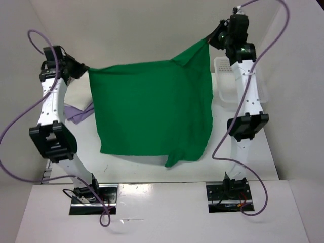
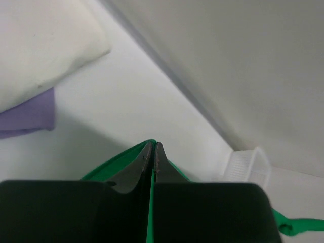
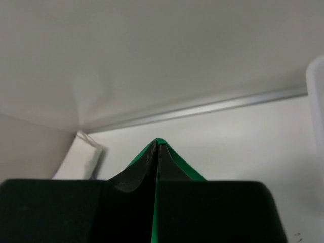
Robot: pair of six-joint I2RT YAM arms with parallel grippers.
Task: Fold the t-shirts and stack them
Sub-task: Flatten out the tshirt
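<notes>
**Bright green cloth t-shirt point(image 1: 152, 109) hung out between my two arms, ahead of the fold.**

It hangs spread above the white table point(image 1: 152, 169), one lower corner curled up. The white plastic mesh basket point(image 1: 223, 76) sits behind it on the right. The cream white shirt point(image 2: 40, 45) lies on the lavender purple shirt point(image 2: 28, 114) at far left. My left gripper point(image 1: 83, 71) and right gripper point(image 1: 210, 39) are each clamped on a top corner. Next, I judge, I lower it flat, keeping it taut.

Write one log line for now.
left gripper: shut on green shirt | right gripper: shut on green shirt | green shirt: hanging, spread
</notes>
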